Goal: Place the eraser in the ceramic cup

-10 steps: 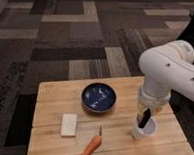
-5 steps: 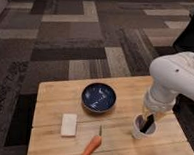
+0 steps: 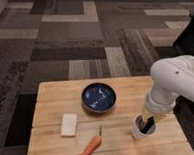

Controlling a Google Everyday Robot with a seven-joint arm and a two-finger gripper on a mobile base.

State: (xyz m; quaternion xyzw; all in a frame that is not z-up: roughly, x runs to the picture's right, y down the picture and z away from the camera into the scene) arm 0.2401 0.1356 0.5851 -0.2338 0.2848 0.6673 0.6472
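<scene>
The white ceramic cup (image 3: 141, 131) stands on the right side of the wooden table (image 3: 54, 94). My gripper (image 3: 148, 120) hangs from the white arm (image 3: 173, 82) straight over the cup and reaches into its mouth. A dark narrow shape (image 3: 148, 127) stands inside the cup. I cannot tell whether it is the eraser or part of the gripper. No eraser lies on the table.
A dark blue bowl (image 3: 98, 97) sits mid-table, left of the cup. A white rectangular block (image 3: 68, 124) lies at the front left. An orange carrot (image 3: 90, 148) with a thin dark top lies near the front edge. Patterned carpet surrounds the table.
The arm's upper part has shifted right and slightly down while the gripper stays over the cup. The bowl, block and carrot have not moved.
</scene>
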